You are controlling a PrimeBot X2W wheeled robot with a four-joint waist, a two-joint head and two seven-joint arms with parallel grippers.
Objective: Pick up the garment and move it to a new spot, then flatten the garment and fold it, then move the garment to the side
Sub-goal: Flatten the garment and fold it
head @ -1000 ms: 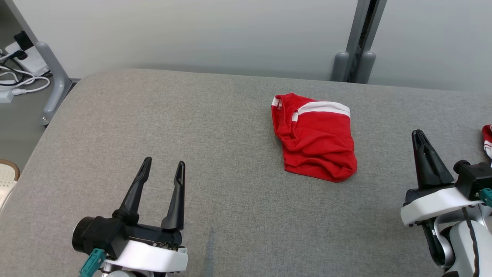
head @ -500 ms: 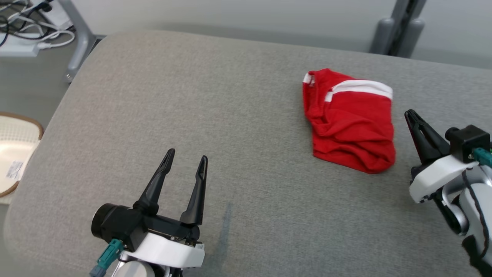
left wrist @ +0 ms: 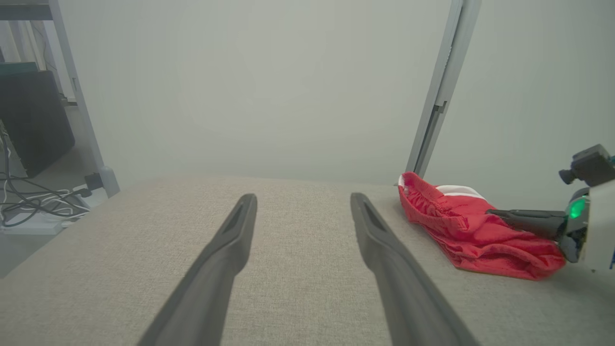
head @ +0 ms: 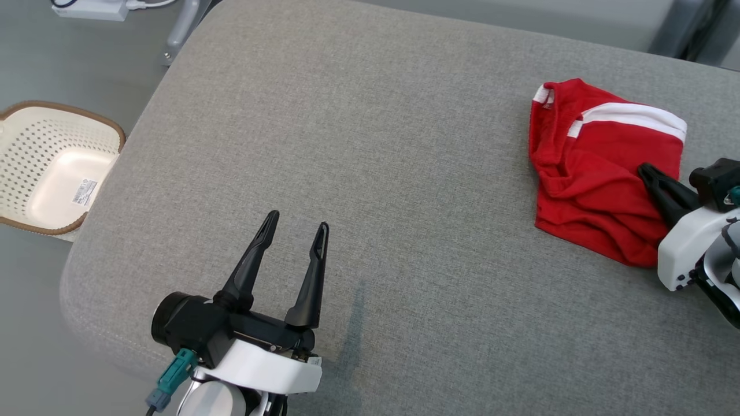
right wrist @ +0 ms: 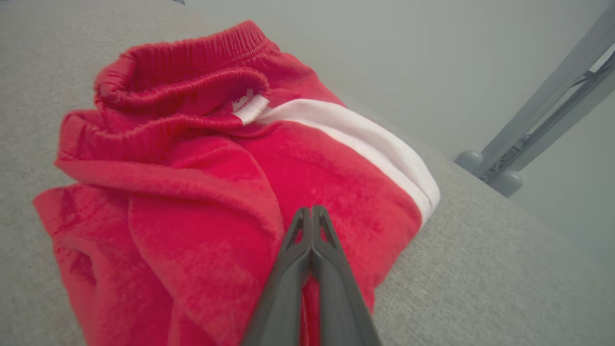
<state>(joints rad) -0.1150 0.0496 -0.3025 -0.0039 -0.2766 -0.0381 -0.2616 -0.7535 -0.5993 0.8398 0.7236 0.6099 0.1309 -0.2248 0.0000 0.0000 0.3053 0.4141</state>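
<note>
A lab — grey padded table (head: 370, 144); loose floor cables (left wrist: 33, 204); metal post (left wrist: 439, 91).

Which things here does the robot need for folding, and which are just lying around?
For the job:
- crumpled red cloth shorts with a white stripe
- right gripper, shut, tips over the shorts
- left gripper, open
- grey fabric-covered table

Just lying about:
- cream plastic basket with holes and a brown rim, on the floor
- white power strip
</note>
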